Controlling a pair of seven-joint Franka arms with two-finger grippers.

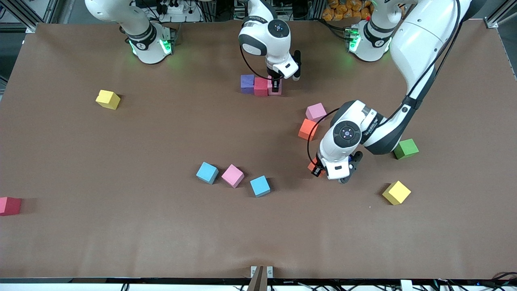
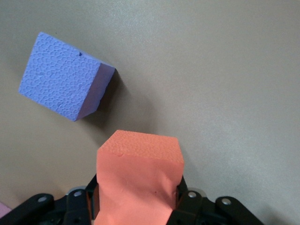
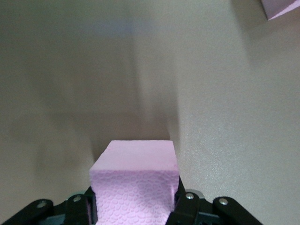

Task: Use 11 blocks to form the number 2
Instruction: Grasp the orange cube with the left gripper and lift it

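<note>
My left gripper [image 1: 316,169] [image 2: 138,197] is shut on an orange block [image 1: 313,166] [image 2: 139,173], squeezing it between its fingers, low over the table near the left arm's end. A purple block [image 2: 58,77] lies tilted on the table close beside it; my left hand hides it in the front view. My right gripper [image 1: 276,85] [image 3: 136,201] is shut on a pink block [image 1: 278,90] [image 3: 136,183], set at the end of a row with a red block [image 1: 261,86] and a purple block [image 1: 247,83] close to the robots' bases.
Loose on the table: an orange block [image 1: 308,129] touching a pink block [image 1: 316,111] [image 3: 281,7], two light blue blocks [image 1: 207,172] [image 1: 259,186] either side of a pink one [image 1: 232,175], yellow blocks [image 1: 108,99] [image 1: 396,192], a green cube [image 1: 406,148], a red block [image 1: 9,205] at the table's edge.
</note>
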